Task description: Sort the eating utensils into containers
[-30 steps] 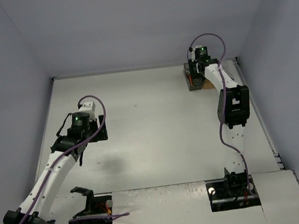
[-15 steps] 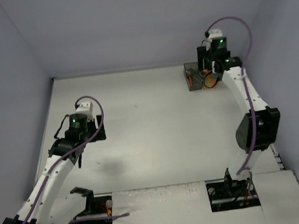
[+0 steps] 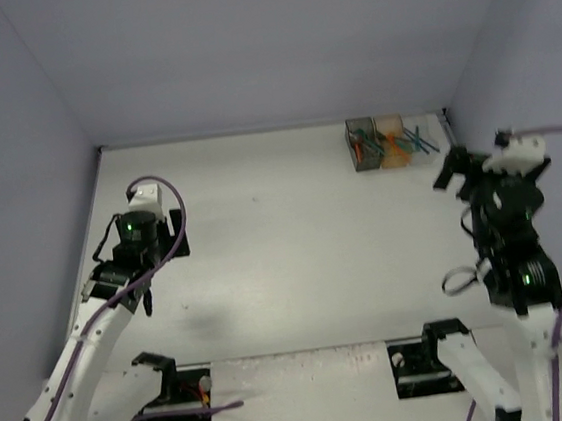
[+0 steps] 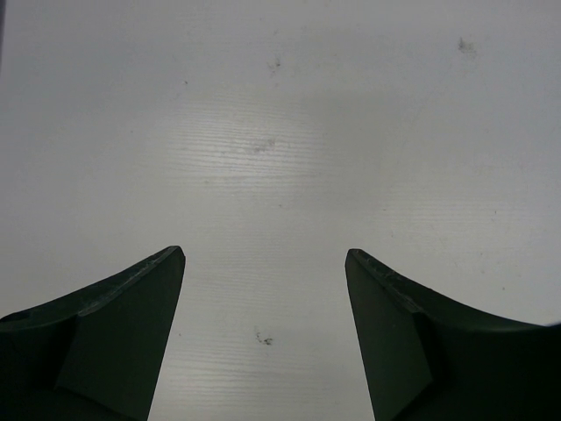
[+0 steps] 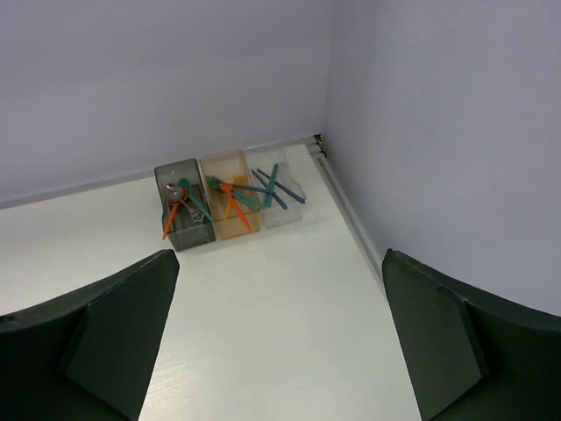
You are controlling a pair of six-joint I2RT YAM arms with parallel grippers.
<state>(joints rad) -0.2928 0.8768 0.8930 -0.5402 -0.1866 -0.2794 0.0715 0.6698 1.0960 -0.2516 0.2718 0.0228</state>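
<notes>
The three containers stand side by side at the far right corner: dark grey, orange-tan and clear; they also show in the top view. The eating utensils lie in them. An orange one, a teal one and a silver spoon are in the grey bin. Orange and teal pieces are in the tan bin, and blue-grey and teal sticks in the clear one. My right gripper hangs open and empty, high and well back from the bins. My left gripper is open over bare table.
Grey walls close in the table at the back, left and right; the right wall runs close beside the bins. The raised right arm stands near that wall. The left arm reaches over the table's left side.
The right arm has drawn back from the containers toward the near right and risen, its jaws opening wide. The left arm has shifted slightly left.
</notes>
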